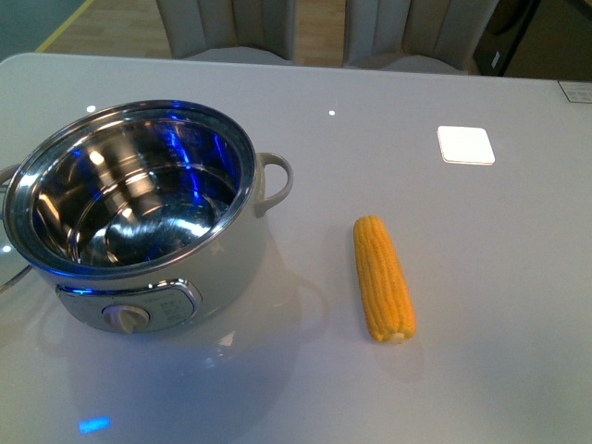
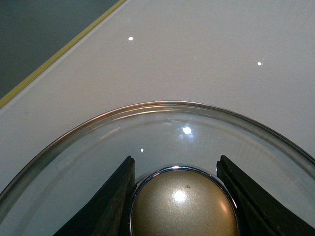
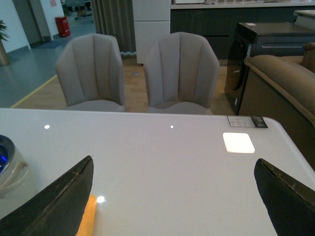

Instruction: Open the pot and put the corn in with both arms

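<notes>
The white pot (image 1: 185,277) stands open at the left of the table in the front view, its shiny steel bowl (image 1: 139,199) empty. The yellow corn (image 1: 383,277) lies on the table to its right. Neither arm shows in the front view. In the left wrist view my left gripper (image 2: 179,169) is shut on the cream knob (image 2: 179,204) of the glass lid (image 2: 98,142), held over the white table. In the right wrist view my right gripper (image 3: 174,169) is open and empty above the table; the corn's end (image 3: 87,219) shows beside one finger and the pot's handle (image 3: 12,172) at the edge.
A white square patch (image 1: 465,144) sits on the table at the back right. Two grey chairs (image 3: 179,69) stand behind the table's far edge. A brown sofa (image 3: 285,78) and a dark cabinet are beyond on the right. A yellow floor line (image 2: 59,51) runs past the table's edge.
</notes>
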Controlling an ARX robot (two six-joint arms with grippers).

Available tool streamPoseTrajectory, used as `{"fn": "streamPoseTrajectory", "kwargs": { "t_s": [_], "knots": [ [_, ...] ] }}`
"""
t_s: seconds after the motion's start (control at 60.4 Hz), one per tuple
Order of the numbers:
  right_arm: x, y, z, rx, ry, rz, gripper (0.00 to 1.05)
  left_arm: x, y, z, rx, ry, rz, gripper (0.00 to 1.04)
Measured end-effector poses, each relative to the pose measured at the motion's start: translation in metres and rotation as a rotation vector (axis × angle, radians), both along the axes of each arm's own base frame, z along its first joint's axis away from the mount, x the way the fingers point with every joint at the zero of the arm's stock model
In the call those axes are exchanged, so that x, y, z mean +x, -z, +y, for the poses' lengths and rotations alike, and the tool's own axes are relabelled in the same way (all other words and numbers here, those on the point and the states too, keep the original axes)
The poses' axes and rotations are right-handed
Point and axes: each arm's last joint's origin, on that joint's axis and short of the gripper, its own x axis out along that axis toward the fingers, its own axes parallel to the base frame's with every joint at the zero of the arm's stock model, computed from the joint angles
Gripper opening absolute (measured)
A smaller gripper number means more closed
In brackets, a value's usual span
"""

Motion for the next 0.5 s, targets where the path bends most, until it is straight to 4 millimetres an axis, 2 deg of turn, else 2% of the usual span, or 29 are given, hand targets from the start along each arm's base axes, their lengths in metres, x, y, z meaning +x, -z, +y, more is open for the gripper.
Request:
{"fn": "streamPoseTrajectory", "kwargs": {
  "t_s": [0.497],
  "knots": [
    [0.000, 0.000, 0.000, 0.000, 0.000, 0.000, 0.96, 0.003, 0.016, 0.005, -0.027, -0.003, -0.001, 0.44]
  ]
}}
